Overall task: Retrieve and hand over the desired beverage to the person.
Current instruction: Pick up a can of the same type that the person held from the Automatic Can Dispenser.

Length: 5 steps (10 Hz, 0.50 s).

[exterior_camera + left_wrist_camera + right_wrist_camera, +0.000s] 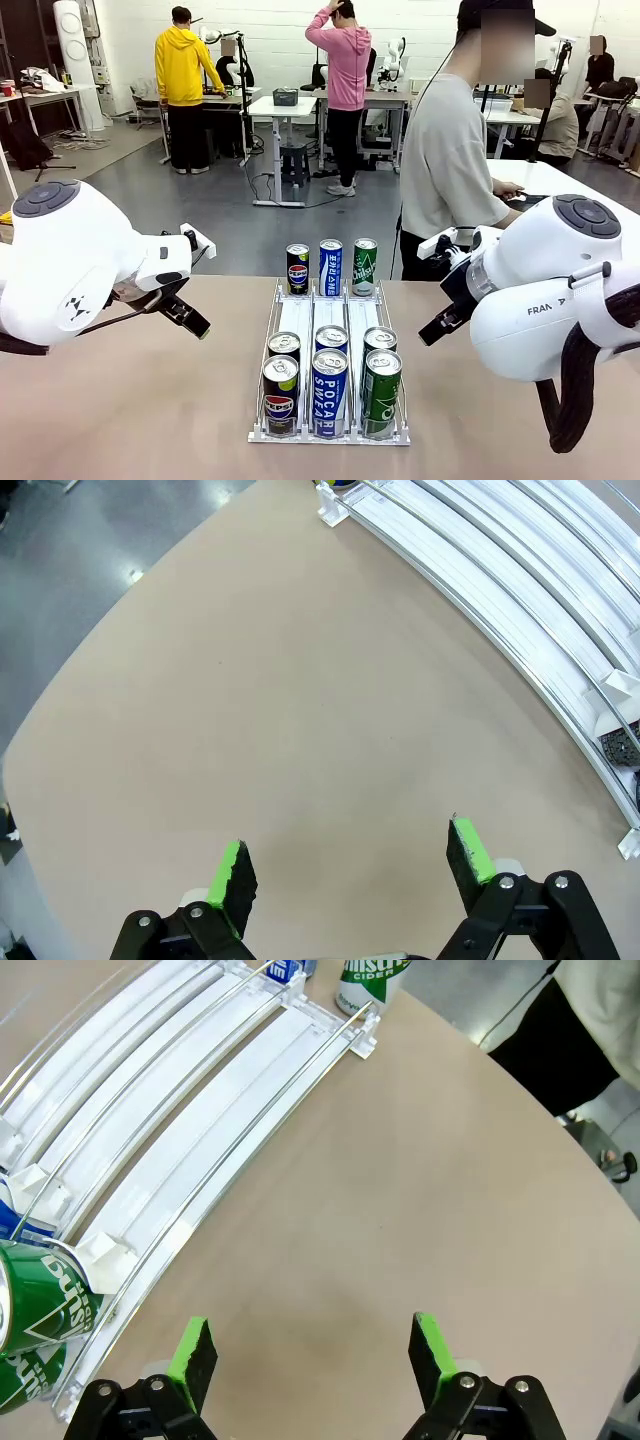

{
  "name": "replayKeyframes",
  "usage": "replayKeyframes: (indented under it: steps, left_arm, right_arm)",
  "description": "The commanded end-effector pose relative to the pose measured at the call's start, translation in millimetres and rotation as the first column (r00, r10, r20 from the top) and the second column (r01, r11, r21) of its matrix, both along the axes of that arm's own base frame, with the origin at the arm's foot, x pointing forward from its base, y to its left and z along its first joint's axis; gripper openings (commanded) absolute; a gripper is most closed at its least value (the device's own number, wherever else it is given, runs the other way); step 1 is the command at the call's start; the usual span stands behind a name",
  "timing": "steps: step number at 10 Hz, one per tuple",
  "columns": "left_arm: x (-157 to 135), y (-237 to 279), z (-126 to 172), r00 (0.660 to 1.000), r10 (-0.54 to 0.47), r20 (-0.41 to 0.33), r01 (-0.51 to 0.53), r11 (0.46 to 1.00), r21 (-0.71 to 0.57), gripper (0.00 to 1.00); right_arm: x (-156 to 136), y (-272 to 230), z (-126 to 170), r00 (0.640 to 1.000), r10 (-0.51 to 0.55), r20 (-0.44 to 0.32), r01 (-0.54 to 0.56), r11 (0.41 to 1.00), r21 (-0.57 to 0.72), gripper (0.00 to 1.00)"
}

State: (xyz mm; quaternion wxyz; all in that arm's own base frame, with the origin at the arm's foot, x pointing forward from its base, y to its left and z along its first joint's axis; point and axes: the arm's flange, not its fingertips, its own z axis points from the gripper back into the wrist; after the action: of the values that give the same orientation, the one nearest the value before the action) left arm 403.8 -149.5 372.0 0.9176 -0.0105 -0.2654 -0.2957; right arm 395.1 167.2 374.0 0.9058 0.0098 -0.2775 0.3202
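Front view: the three-lane rack [297, 318] sits mid-table, with the near cans [329, 390] packed close at its 6 o'clock end and the far cans [331, 266] in a row at 12 o'clock. The left gripper [190, 318] hangs at the rack's 9 o'clock and the right gripper [432, 330] at 3 o'clock, both with fingers apart and empty. The person [443, 150] stands at 1 o'clock, side-on. Nothing marks which drink is wanted, so a wrong pick is likely. Wide fingers could also clip a neighbouring can and topple it.
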Motion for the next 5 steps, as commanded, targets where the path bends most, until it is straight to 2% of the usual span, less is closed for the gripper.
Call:
replayKeyframes:
  steps: [1, 2, 3, 4, 5]
  left_arm:
    - [0.0, 0.0, 0.0, 1.000, 0.000, 0.000, 0.000, 1.000, 0.000, 1.00]
    - [0.0, 0.0, 0.0, 1.000, 0.000, 0.000, 0.000, 1.000, 0.000, 1.00]
    - [-5.0, 15.8, 36.3, 0.999, -0.043, 0.000, 0.043, 0.998, 0.035, 1.00]
    - [-5.0, 15.9, 78.4, 0.999, -0.052, -0.016, 0.053, 0.997, 0.063, 1.00]
    - [9.6, 20.3, 123.3, 0.996, -0.079, -0.031, 0.081, 0.993, 0.084, 1.00]
  right_arm:
    - [0.0, -0.1, 0.0, 1.000, 0.000, 0.000, 0.000, 1.000, 0.000, 1.00]
    - [0.0, 0.0, 0.0, 1.000, 0.000, 0.000, 0.000, 1.000, 0.000, 1.00]
    - [-21.6, 1.7, 45.4, 0.998, -0.031, 0.058, 0.033, 0.999, -0.023, 1.00]
    - [-40.8, 1.1, 91.1, 0.997, -0.035, 0.069, 0.037, 0.998, -0.040, 1.00]
    - [-55.1, 2.5, 147.1, 0.994, -0.068, 0.080, 0.073, 0.995, -0.068, 1.00]
